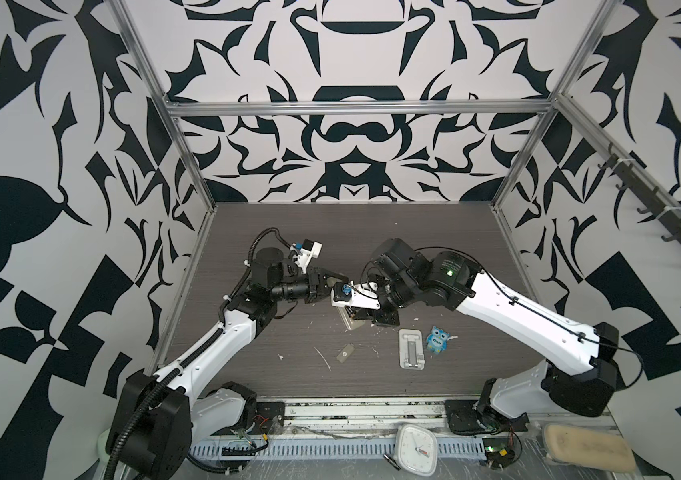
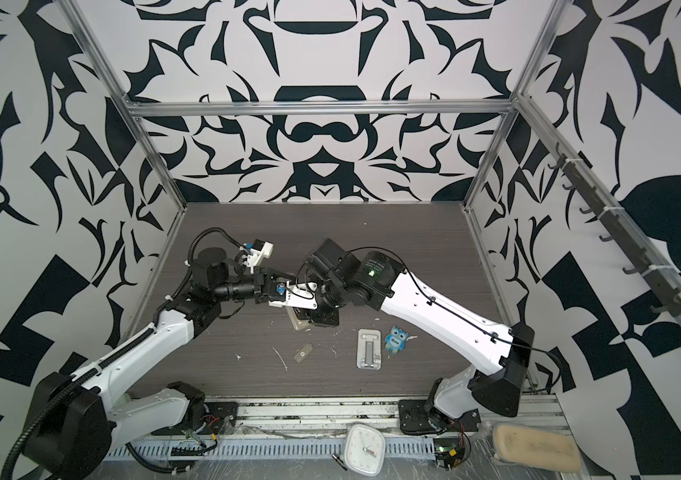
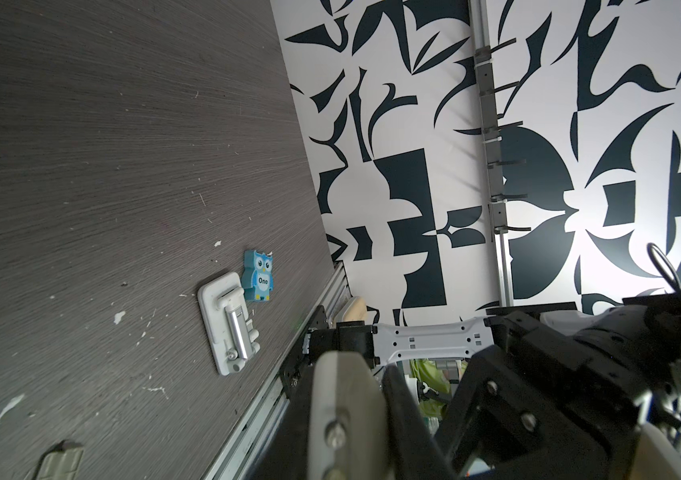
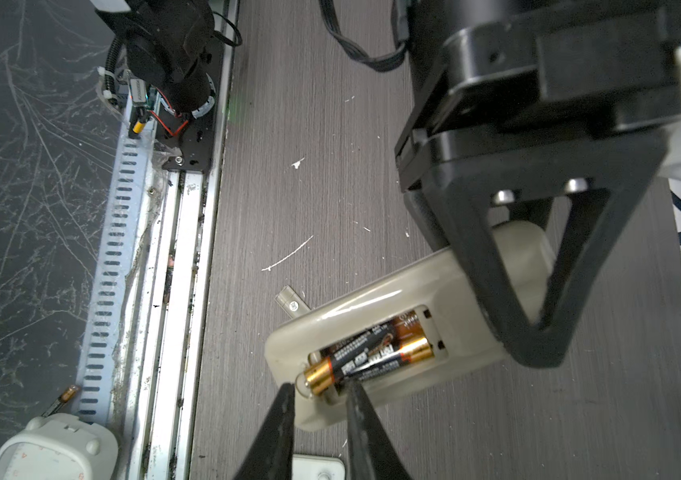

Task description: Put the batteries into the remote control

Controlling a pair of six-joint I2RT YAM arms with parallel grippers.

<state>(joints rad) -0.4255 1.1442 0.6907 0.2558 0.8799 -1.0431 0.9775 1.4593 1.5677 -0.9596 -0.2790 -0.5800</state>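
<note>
Showing its beige back and open bay, the remote control (image 4: 376, 299) is appearing plainly only in the right wrist view. In both top views the right arm's white camera mount is covering nearly all of it, leaving one pale corner peeking out near the middle of the table (image 1: 288, 249), and I cannot tell whether it is resting on the surface. The left claw (image 4: 496, 291) is clamping the remote's far end, one black triangular finger crossing in front of the shell while the other is disappearing behind it. The batteries (image 4: 372, 357) are sitting side by side in the bay, the nearer one tilting with its gold end poking past the rim. The right claw (image 4: 320, 395), its body cut off by the frame edge, is standing partly apart with its dark tips flanking that gold end; whether they are pinching it I cannot tell. The cover (image 1: 345, 354) is lying flat nearer the front edge, half hidden behind the remote in the right wrist view. The stand (image 1: 412, 348) and the blue owl (image 1: 437, 338) are lying just beside each other to the right. The left wrist view is giving the stand and the owl plainly, besides blurred close shapes of its own fingers.
</note>
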